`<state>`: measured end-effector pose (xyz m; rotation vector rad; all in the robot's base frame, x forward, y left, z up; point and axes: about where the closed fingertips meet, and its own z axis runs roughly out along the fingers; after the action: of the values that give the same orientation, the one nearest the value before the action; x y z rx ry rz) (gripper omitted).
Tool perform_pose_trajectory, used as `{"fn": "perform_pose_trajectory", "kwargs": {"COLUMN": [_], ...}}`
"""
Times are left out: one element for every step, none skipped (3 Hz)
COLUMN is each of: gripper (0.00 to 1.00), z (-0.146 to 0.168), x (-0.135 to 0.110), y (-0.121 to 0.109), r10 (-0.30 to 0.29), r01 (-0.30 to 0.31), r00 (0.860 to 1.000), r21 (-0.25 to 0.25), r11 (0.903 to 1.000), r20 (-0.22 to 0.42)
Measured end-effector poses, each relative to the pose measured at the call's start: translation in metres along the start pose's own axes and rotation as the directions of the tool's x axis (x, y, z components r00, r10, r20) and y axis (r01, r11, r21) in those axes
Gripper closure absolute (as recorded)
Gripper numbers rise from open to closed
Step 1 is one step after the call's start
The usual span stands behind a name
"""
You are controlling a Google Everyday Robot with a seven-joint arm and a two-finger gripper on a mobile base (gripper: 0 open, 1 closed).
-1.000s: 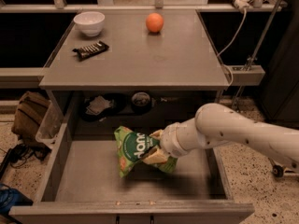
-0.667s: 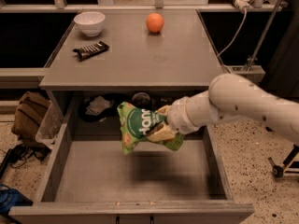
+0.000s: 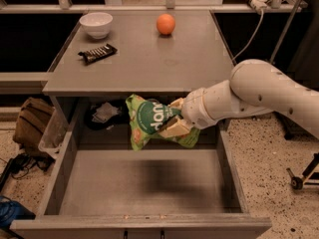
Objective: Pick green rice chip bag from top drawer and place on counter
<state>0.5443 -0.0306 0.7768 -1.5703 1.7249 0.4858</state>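
The green rice chip bag (image 3: pixel 144 121) hangs in the air above the open top drawer (image 3: pixel 139 183), level with the counter's front edge. My gripper (image 3: pixel 172 121) is shut on the bag's right side, its tan fingers (image 3: pixel 174 129) pinching the foil. The white arm reaches in from the right. The drawer's flat grey bottom lies bare below the bag, with the bag's shadow on it. The counter (image 3: pixel 149 59) stretches behind and above the drawer.
On the counter stand a white bowl (image 3: pixel 96 24) at the back left, an orange (image 3: pixel 166 24) at the back middle, and a black candy bar (image 3: pixel 97 53) at the left. Bags and cables lie on the floor at the left (image 3: pixel 30 128).
The gripper has lifted the green bag from the drawer bottom up to about the height of the counter's edge.
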Motion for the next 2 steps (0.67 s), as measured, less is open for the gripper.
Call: {"fn": "perform_pose_trajectory", "kwargs": {"gripper": [1.0,1.0], "z": [-0.006,-0.034], "x": [-0.006,-0.032], "y": [-0.005,-0.029], "r10": [-0.013,-0.071], "r01": [0.013,0.073], "r00": [1.0,0.997], "r21": [0.013,0.057], "r11": [0.9998,0.9957], "r20": [-0.009,-0.038]}}
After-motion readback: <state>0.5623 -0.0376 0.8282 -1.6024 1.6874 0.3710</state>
